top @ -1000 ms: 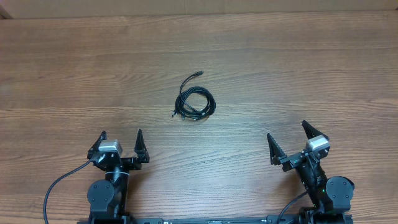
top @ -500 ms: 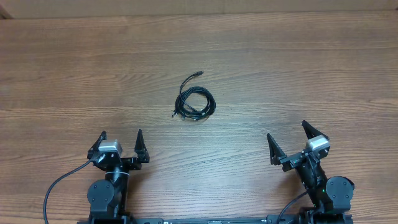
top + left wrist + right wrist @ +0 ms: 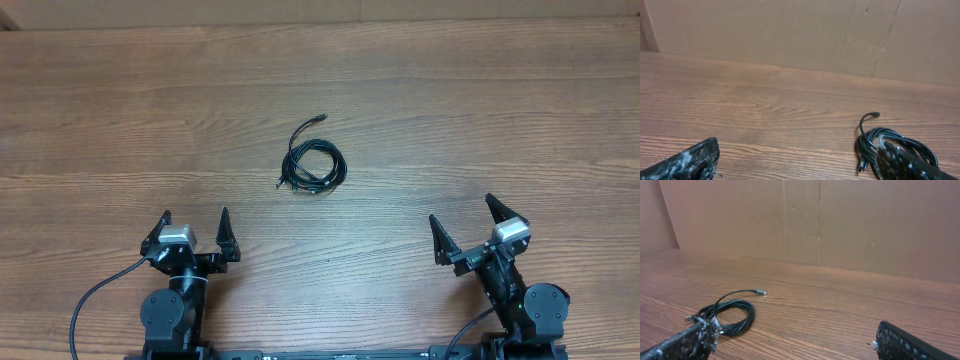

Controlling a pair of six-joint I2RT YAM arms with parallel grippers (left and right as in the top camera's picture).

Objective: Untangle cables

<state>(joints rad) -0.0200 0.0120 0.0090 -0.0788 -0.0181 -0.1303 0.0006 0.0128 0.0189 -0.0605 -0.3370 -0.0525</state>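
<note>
The cables (image 3: 314, 164) lie as one small coiled black bundle on the wooden table, mid-centre, with one plug end sticking up and to the right and other plug ends at its lower left. The bundle also shows in the left wrist view (image 3: 892, 147) at the lower right, partly behind a finger, and in the right wrist view (image 3: 727, 315) at the lower left. My left gripper (image 3: 194, 229) is open and empty near the front left edge. My right gripper (image 3: 465, 220) is open and empty near the front right edge. Both are well short of the bundle.
The wooden table (image 3: 480, 110) runs bare around the bundle. A brown cardboard wall (image 3: 840, 220) stands along the table's far edge. Thicker black arm wires (image 3: 90, 305) trail by the left arm base.
</note>
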